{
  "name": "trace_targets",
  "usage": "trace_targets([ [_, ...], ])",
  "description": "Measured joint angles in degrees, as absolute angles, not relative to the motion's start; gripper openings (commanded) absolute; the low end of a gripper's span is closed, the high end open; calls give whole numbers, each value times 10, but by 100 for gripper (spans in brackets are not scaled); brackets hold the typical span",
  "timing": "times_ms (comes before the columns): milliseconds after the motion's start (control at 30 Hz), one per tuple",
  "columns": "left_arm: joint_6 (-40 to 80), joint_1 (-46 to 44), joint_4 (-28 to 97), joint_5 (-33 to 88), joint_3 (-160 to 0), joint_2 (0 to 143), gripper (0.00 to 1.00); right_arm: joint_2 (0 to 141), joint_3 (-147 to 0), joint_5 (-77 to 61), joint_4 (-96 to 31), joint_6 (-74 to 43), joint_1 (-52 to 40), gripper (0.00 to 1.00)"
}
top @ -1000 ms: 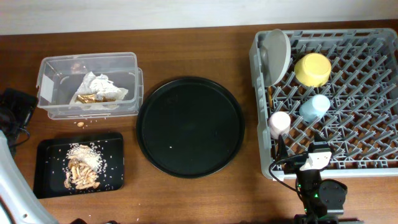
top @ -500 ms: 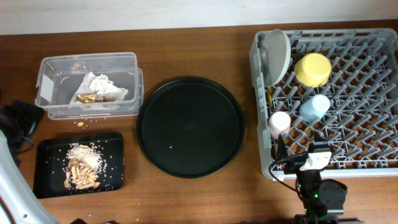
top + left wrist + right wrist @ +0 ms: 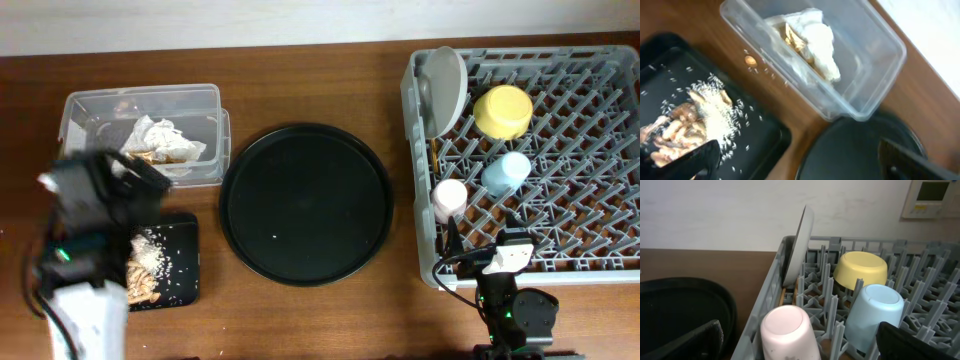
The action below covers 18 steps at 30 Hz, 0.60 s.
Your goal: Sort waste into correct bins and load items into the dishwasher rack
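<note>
Left hand (image 3: 799,161) has swung in over tray (image 3: 186,284) and tub (image 3: 140,93).
Both it and the right hand (image 3: 800,342) gape, empty; napkin (image 3: 155,134) in tub, scraps (image 3: 148,260) in tray, pink cup (image 3: 449,197), blue cup (image 3: 506,172), bowl (image 3: 503,111), plate (image 3: 445,88) in rack (image 3: 413,180).

My right arm (image 3: 515,312), just below the front edge of the dishwasher rack (image 3: 411,120), is black, with a white block, a thin looping black cable and a green light. Far left of the rack, my left arm (image 3: 100,215) looks blurred: black head, white link, green light.
</note>
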<state>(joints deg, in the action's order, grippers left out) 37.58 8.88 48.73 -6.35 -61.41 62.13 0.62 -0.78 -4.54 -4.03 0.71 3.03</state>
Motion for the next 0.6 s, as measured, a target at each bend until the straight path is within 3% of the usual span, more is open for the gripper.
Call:
trace_targets([
  [333, 365, 3, 432, -111, -334, 388, 99, 6, -8, -45, -40, 7, 30, 99],
  [600, 182, 3, 256, -70, -231, 295, 99, 6, -8, -45, -40, 7, 30, 99],
])
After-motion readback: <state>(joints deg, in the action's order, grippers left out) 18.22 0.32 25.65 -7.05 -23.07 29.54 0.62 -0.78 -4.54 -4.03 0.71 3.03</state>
